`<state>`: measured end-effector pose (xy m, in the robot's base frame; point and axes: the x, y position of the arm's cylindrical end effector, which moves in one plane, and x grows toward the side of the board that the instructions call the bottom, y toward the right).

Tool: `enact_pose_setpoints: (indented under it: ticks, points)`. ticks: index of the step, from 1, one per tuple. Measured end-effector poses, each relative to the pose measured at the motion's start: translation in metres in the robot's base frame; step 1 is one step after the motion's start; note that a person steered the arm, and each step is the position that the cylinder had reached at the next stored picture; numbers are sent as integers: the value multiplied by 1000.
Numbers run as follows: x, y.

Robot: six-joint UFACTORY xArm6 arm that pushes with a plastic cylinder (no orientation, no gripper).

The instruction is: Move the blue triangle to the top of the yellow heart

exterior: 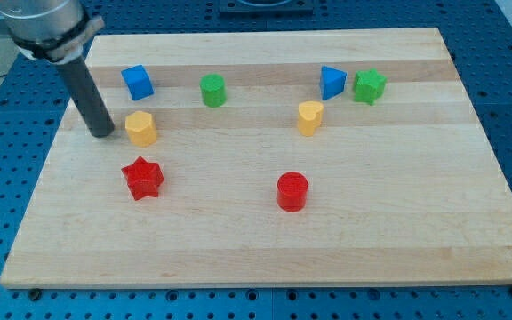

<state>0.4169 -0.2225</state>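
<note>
The blue triangle (331, 82) lies near the view's top right, just left of a green star (370, 86). The yellow heart (309, 117) sits just below and slightly left of the triangle, with a small gap between them. My tip (102, 133) rests on the board far to the view's left, just left of a yellow hexagon (140, 128), a long way from both the triangle and the heart.
A blue cube (137, 82) lies above the yellow hexagon. A green cylinder (212, 90) sits at top centre. A red star (142, 178) lies at lower left and a red cylinder (292, 191) at lower centre. The wooden board (416, 222) sits on a blue perforated table.
</note>
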Motion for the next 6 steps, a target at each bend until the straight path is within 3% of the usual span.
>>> enact_pose_setpoints:
  ticks: [1, 3, 4, 5, 6]
  points:
    - [4, 56]
    - [-1, 110]
    - [-21, 79]
    - [-44, 146]
    - [-45, 76]
